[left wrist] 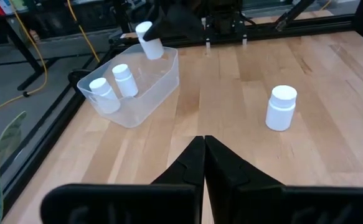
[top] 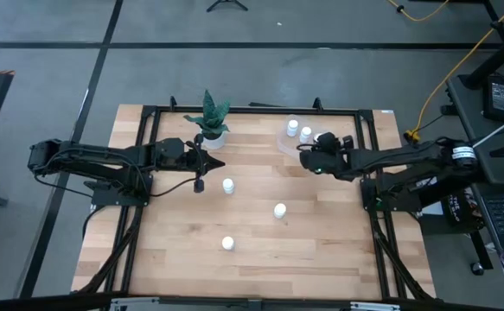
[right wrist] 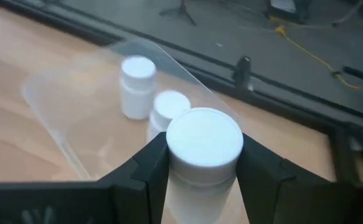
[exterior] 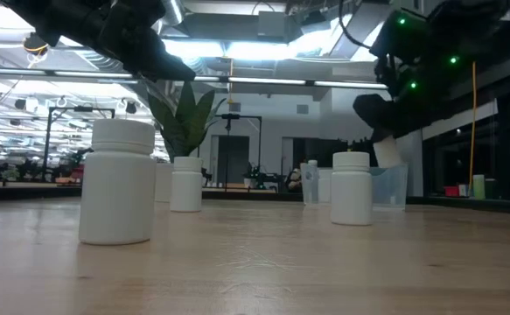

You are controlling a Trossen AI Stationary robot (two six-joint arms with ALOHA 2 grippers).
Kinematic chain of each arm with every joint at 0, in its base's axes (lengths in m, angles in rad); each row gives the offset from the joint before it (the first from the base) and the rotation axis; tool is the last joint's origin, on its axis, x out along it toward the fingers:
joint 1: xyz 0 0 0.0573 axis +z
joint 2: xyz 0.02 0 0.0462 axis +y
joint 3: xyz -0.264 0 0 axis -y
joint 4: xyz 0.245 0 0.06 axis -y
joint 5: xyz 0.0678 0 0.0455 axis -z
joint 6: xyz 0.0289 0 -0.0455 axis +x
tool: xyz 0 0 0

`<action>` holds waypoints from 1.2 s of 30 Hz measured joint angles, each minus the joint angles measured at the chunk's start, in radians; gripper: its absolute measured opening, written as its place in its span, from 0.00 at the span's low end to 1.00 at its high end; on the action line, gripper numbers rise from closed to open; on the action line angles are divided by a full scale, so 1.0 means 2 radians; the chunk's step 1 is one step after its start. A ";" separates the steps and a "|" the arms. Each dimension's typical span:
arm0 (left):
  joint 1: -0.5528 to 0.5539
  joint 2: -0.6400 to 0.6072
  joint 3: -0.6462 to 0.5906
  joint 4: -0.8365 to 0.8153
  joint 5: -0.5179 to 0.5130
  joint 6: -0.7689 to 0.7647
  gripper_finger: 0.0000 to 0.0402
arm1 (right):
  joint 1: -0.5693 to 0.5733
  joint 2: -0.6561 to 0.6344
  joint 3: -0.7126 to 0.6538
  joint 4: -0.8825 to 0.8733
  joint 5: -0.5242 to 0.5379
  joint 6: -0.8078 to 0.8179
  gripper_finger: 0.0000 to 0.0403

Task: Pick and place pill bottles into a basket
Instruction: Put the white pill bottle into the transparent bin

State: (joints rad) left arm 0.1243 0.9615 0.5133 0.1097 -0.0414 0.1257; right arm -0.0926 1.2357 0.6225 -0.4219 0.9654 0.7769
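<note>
Right gripper point(right wrist: 203, 165) clamped on a pill bottle point(right wrist: 204, 149), cap up, long axis roughly upright — held just above the basket point(right wrist: 56, 106), which already has two bottles point(right wrist: 137, 84) inside. Judged next: lower and release. Left gripper point(left wrist: 203, 168) fingers together, empty, hovering by the plant pot point(top: 212, 134). Three loose bottles point(top: 228, 186) stand on the tabletop point(top: 321, 242), the nearest closer to the left arm. Right wrist view shows the grip itself — the high view only a white spot at the basket's edge
</note>
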 joint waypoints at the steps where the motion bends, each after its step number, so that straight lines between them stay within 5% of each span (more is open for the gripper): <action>1: 0.000 0.000 0.000 0.000 0.000 0.000 0.01 | -0.003 -0.007 -0.010 0.027 -0.001 -0.017 0.37; 12: 0.000 0.000 0.000 0.000 0.000 0.000 0.00 | -0.075 -0.027 -0.084 0.203 -0.056 -0.130 0.37; 36: 0.000 0.000 0.000 0.000 0.000 0.000 0.01 | -0.086 -0.027 -0.144 0.295 -0.051 -0.157 0.37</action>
State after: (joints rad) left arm 0.1244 0.9615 0.5133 0.1104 -0.0414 0.1257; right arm -0.2647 1.1822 0.3350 0.1690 0.8625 0.4626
